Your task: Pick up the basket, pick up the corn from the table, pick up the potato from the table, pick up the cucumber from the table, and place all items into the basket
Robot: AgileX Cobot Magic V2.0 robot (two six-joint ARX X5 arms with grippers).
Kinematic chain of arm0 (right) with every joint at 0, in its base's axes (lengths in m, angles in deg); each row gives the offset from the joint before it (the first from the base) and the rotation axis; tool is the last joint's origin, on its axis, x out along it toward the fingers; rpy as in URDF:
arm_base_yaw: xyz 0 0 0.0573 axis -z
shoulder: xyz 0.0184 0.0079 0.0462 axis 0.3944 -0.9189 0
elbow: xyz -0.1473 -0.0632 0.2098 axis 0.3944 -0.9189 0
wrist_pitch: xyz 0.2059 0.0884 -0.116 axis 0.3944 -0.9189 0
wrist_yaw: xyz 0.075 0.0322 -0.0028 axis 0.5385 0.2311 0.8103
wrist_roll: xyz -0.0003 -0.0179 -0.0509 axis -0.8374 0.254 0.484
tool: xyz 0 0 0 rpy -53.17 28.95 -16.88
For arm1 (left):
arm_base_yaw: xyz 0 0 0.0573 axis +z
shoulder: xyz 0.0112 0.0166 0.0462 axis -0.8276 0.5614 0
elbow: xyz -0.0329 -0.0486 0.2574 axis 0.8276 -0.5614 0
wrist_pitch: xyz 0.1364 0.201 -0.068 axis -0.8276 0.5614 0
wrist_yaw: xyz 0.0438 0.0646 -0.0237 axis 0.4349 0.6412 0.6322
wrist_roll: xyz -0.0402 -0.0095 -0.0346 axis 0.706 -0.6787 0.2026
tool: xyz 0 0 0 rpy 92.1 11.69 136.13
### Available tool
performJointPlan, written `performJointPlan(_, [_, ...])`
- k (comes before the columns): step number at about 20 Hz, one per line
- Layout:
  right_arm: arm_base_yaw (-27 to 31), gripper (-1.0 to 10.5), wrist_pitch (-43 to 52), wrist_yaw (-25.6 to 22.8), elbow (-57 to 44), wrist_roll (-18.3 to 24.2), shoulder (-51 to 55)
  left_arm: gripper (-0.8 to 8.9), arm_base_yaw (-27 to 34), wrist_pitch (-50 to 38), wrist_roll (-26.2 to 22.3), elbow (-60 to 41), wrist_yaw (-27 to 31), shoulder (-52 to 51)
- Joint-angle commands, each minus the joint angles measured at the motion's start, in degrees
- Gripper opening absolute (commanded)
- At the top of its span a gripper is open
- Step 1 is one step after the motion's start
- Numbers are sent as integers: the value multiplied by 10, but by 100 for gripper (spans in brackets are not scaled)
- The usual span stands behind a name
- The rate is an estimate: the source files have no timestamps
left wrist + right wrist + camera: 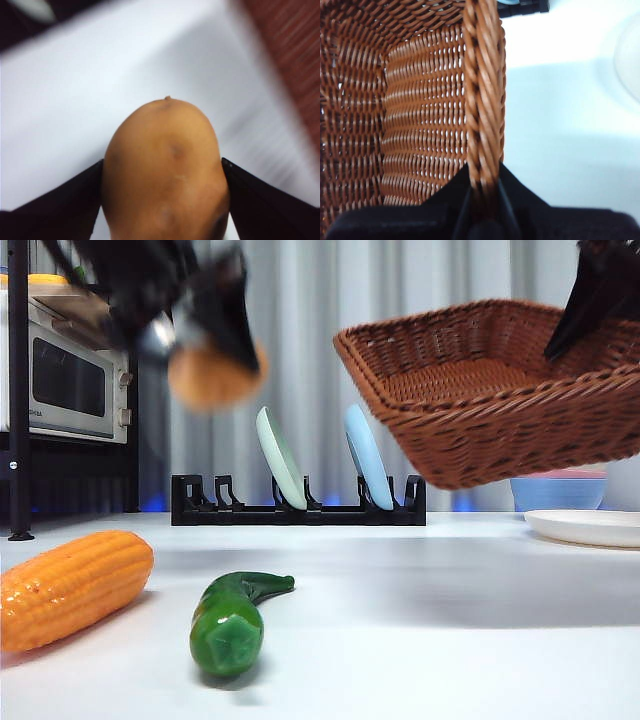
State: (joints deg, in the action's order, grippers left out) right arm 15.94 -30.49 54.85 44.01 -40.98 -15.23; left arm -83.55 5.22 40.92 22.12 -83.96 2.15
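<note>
My left gripper [215,360] is shut on the tan-orange potato [210,375] and holds it high above the table at the upper left; the potato [165,170] fills the left wrist view between the two jaws. My right gripper [590,315] is shut on the braided rim of the brown wicker basket [490,400] and holds it tilted in the air at the upper right; the rim [485,100] runs between its jaws. The basket looks empty. The orange-yellow corn [70,585] lies on the white table [450,620] at the front left. The green cucumber [232,620] lies beside it.
A black dish rack [298,505] with a pale green plate and a light blue plate stands at the back. A microwave [65,380] is at the far left. A white plate [590,527] and a blue bowl [555,490] sit at the right.
</note>
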Motion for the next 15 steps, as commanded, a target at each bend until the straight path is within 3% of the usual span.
performJointPlan(1, [-17,-16,19,5,1,-37,-25,-8,-38,-21,57,-1,-3,-50])
performJointPlan(5, [-58,-16,49,5,1,-68,-63,-8,-131,-57,77,-1,6,-61])
performJointPlan(9, [-84,-16,74,6,1,-91,-67,-8,-214,-60,76,-1,78,-9])
performJointPlan(15, [-86,-16,75,6,1,-101,-67,22,-259,-55,72,-1,90,79])
